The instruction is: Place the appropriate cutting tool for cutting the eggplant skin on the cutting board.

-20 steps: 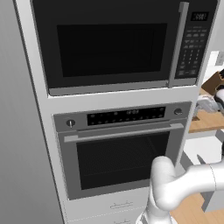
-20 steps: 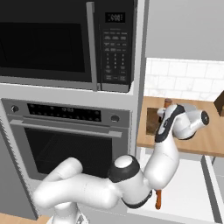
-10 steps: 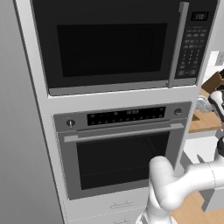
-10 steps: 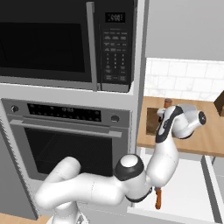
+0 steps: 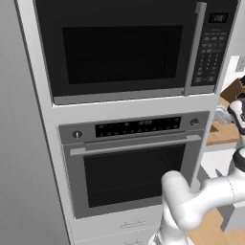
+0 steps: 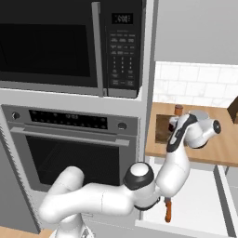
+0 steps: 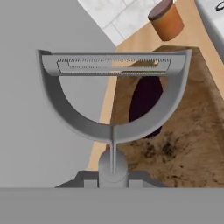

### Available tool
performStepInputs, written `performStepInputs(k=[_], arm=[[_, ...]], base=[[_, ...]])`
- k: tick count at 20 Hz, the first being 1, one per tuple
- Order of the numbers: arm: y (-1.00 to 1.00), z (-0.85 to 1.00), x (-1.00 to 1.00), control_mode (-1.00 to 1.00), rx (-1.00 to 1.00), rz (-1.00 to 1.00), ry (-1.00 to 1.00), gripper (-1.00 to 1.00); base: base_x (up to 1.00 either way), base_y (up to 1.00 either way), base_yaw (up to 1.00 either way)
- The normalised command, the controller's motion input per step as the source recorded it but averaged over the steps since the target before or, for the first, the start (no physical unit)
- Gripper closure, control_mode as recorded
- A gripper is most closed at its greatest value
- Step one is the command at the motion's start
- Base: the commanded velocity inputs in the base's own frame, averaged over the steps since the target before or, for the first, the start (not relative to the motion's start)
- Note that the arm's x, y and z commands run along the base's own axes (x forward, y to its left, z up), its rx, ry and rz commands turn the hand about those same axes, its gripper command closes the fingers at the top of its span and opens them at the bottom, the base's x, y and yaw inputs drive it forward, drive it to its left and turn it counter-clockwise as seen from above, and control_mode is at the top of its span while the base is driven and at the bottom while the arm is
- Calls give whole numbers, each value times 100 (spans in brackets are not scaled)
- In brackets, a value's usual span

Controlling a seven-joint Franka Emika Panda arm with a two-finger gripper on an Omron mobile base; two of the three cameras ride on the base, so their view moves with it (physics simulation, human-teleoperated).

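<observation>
The cutting tool is a silvery-grey peeler (image 7: pixel 112 65) with a rounded head, and my gripper (image 7: pixel 113 177) is shut on its short handle. It hangs above the left part of the dark brown cutting board (image 7: pixel 192 131). A dark purple eggplant (image 7: pixel 146 103) lies on the board, seen through the peeler's loop. In the right base view my gripper (image 6: pixel 173 135) sits over the cutting board (image 6: pixel 161 128) on the wooden counter, beside the oven column. The left base view catches the peeler (image 5: pixel 222 115) at its right edge.
A brown jar (image 7: pixel 166 19) (image 6: pixel 178 110) stands behind the board near the tiled wall. An orange-handled knife (image 6: pixel 168 211) lies in the open white drawer (image 6: pixel 200 204) below the counter. The grey side panel (image 7: pixel 43 109) of the oven column is close on the left.
The hand with the peeler has shifted only slightly over the cutting board; the grip is unchanged.
</observation>
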Motion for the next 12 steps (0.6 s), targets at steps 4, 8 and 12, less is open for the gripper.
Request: performStepInputs(k=[4, 8, 12], arm=[[-9, -28, 11, -100, 0, 0, 0, 100], [0, -21, 38, -100, 0, 0, 3, 100], [-4, -19, 27, -100, 0, 0, 4, 100]], base=[[0, 0, 0], [0, 0, 0], [0, 0, 0]])
